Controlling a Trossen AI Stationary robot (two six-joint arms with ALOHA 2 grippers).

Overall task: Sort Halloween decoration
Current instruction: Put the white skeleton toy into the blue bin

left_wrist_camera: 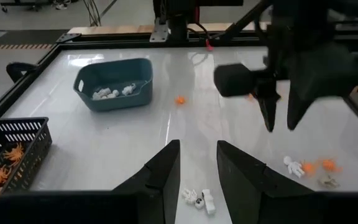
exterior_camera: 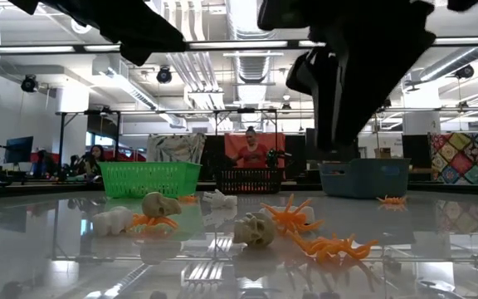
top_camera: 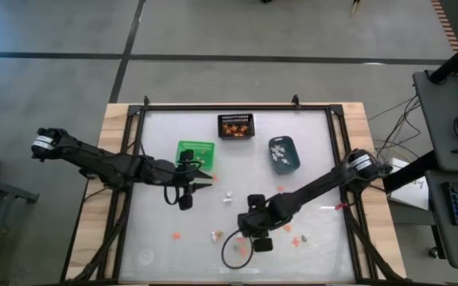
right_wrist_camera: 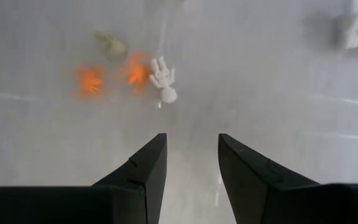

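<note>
The Halloween decoration is a scatter of tiny trinkets on the white table. A white skeleton [right_wrist_camera: 162, 78], two orange spiders [right_wrist_camera: 89, 79] and a tan skull [right_wrist_camera: 109, 45] lie just ahead of my right gripper [right_wrist_camera: 191, 162], which is open and hangs above the table [top_camera: 245, 226]. My left gripper [left_wrist_camera: 197, 168] is open too, hovering near the green bin [top_camera: 195, 152], with a pair of white trinkets [left_wrist_camera: 197, 199] lying below its fingers. In the low view, skulls [exterior_camera: 254, 228] and spiders [exterior_camera: 330, 247] rest on the tabletop.
Three bins stand along the far half: a green bin [exterior_camera: 152, 178], a black mesh bin [top_camera: 235, 125] holding orange pieces, and a blue-grey bin [top_camera: 283, 153] holding white pieces. More trinkets lie near the near edge [top_camera: 296, 240]. A cable loop hangs under the right arm [top_camera: 233, 253]. People sit beyond the table.
</note>
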